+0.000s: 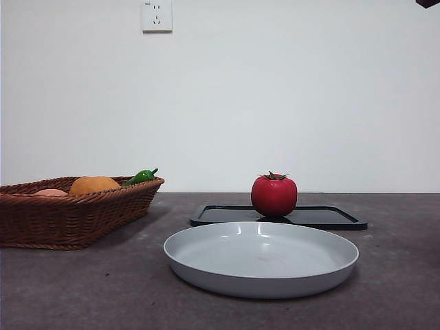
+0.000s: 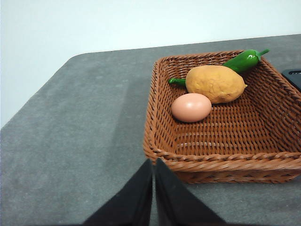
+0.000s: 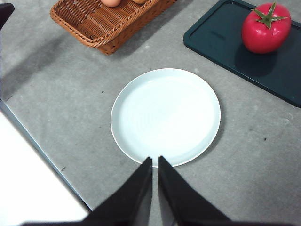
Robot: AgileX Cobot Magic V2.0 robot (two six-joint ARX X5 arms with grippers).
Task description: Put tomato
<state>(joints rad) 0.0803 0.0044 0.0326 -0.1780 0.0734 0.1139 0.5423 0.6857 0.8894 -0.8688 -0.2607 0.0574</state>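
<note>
The grey table [image 1: 399, 275] carries four groups of items. The largest is the wicker basket [image 1: 69, 220] at the left of the front view; it holds an orange-brown lumpy vegetable [image 2: 215, 83], a pale pink egg [image 2: 191, 107] just beside it, and a green pepper [image 2: 243, 60] lying behind the vegetable against the far wall of the basket.

The pale plate [image 1: 261, 258] sits near the front at centre, with nothing on it. Behind it lies the flat black tray [image 1: 323, 216], close to the plate.

The tomato [image 1: 273, 195] — glossy red, with its dark green stem uppermost — stands upright on the tray, about at its middle in the front view. It is apart from the plate and from both grippers.

The left gripper [image 2: 154, 165] hangs above the table just outside the near wall of the basket, with its two black jaws pressed together and nothing between them. The right gripper [image 3: 155, 162] hangs over the near rim of the plate — jaws likewise together, holding nothing, well clear of the tomato. A white wall socket [image 1: 157, 15] is on the wall behind.
</note>
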